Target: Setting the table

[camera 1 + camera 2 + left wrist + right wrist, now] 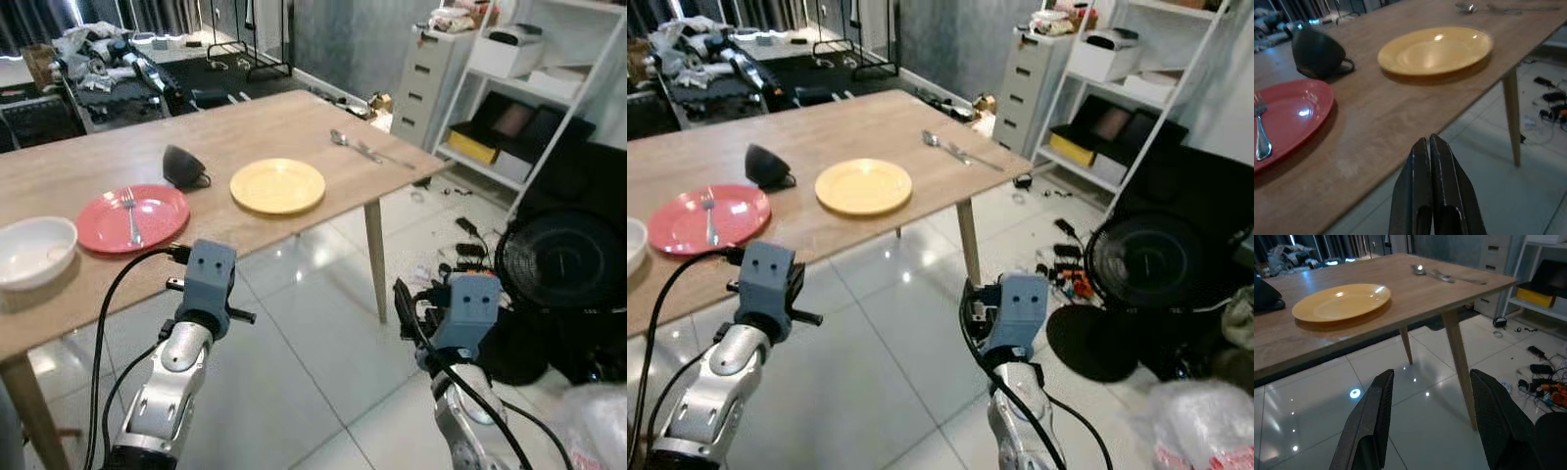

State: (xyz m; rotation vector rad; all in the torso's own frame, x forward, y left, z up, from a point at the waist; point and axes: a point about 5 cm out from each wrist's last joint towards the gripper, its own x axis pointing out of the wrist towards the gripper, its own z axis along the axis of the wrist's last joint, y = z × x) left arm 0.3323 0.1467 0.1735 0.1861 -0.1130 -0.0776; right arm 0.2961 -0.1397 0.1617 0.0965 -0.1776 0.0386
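Fingers of the left gripper (pixel 1430 147) are pressed together empty, those of the right gripper (pixel 1432 396) spread wide, both held before the tabletop (pixel 294 127) bearing yellow plate (pixel 277 185), fork-laden red plate (pixel 132 217), bowl (pixel 34 252) and spoon (pixel 339 138).

Bare tabletop (pixel 323 132) between yellow plate (pixel 277 185) and spoon (pixel 355 145) (cup (pixel 183 167) beside plate).

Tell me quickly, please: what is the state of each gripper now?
Left gripper: closed, holding nothing, short of the table edge.
Right gripper: open, empty, over the floor beside the table.
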